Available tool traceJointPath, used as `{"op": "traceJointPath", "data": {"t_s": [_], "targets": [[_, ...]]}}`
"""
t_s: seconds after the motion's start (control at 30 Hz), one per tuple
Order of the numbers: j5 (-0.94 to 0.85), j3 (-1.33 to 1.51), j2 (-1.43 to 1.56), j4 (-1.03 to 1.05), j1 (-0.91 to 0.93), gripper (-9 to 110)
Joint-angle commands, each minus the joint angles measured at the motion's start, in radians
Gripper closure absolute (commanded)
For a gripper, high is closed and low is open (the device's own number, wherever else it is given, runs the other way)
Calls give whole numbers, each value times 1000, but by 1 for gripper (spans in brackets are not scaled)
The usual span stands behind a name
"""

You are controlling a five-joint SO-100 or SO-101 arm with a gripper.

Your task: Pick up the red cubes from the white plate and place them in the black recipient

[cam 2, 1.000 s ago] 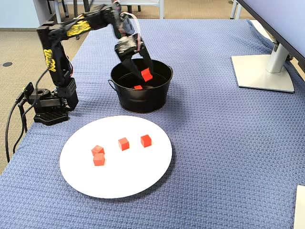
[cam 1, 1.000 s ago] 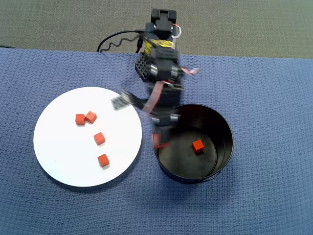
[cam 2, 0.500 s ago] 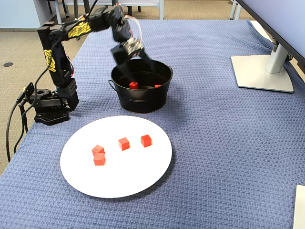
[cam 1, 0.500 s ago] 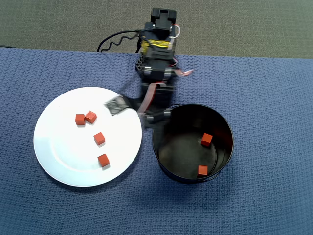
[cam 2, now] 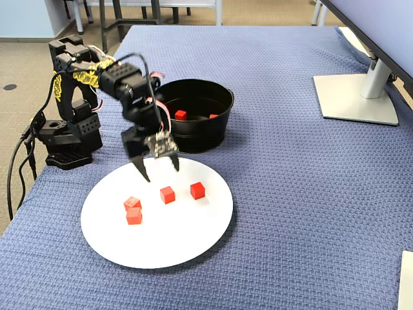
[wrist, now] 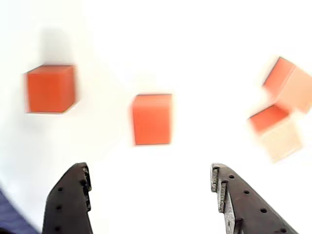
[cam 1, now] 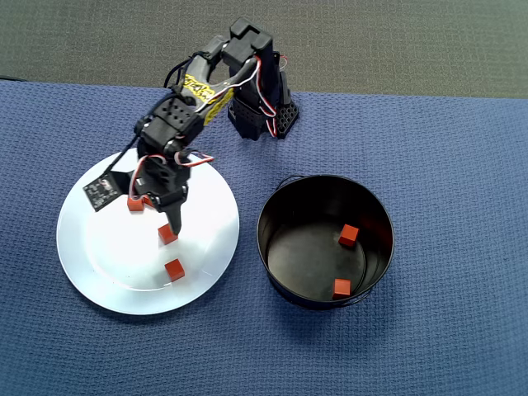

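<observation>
Several red cubes lie on the white plate point(cam 1: 107, 256). The overhead view shows one at the gripper's right point(cam 1: 136, 203), one at its fingertip point(cam 1: 167, 234) and one nearer the rim point(cam 1: 174, 270). In the fixed view two cubes touch point(cam 2: 133, 210) and two stand apart point(cam 2: 168, 194) point(cam 2: 197, 190) on the plate point(cam 2: 168, 239). My gripper point(cam 2: 161, 172) hangs open and empty just above the plate, behind the middle cube point(wrist: 152, 119); it also shows in the wrist view point(wrist: 148, 170). The black pot point(cam 1: 261, 235) holds two cubes point(cam 1: 348, 235) point(cam 1: 341, 289).
The arm's base point(cam 2: 64, 139) stands behind the plate on the blue cloth. The pot point(cam 2: 200, 135) stands close to the plate's rim. A monitor foot point(cam 2: 355, 97) stands at the far right.
</observation>
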Motion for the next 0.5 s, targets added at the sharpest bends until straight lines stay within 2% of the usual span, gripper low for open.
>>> {"op": "traceJointPath", "data": {"t_s": [0.0,0.47], "targets": [[-91,3,-12,-69,44,78],[-89,61,-107,-198,5,80]]}}
